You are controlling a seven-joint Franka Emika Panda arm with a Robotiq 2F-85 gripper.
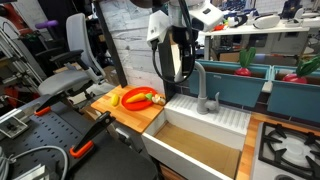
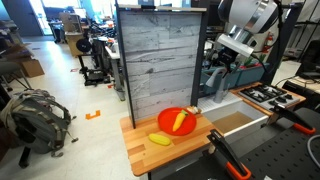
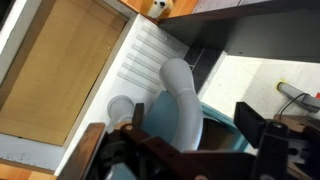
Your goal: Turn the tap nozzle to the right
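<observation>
The tap nozzle [image 1: 199, 80] is a matte grey gooseneck spout standing at the back of the white sink [image 1: 222, 120]. In the wrist view the tap nozzle [image 3: 181, 100] curves up between my two dark fingers. My gripper [image 3: 180, 145] is open, with one finger on each side of the spout and a gap to each. In an exterior view my gripper [image 1: 179, 68] hangs just beside the spout's top. In an exterior view my gripper [image 2: 222, 68] leaves most of the tap visible. The short lever handle [image 1: 215, 98] sits beside the spout's base.
A wooden board [image 1: 140, 110] beside the sink holds a red plate [image 1: 138, 99] with a carrot, and a banana [image 1: 115, 99]. Blue planters [image 1: 240, 85] stand behind the sink. A stove top [image 1: 290, 145] lies on its other side. A grey plank wall [image 2: 160, 55] stands behind the board.
</observation>
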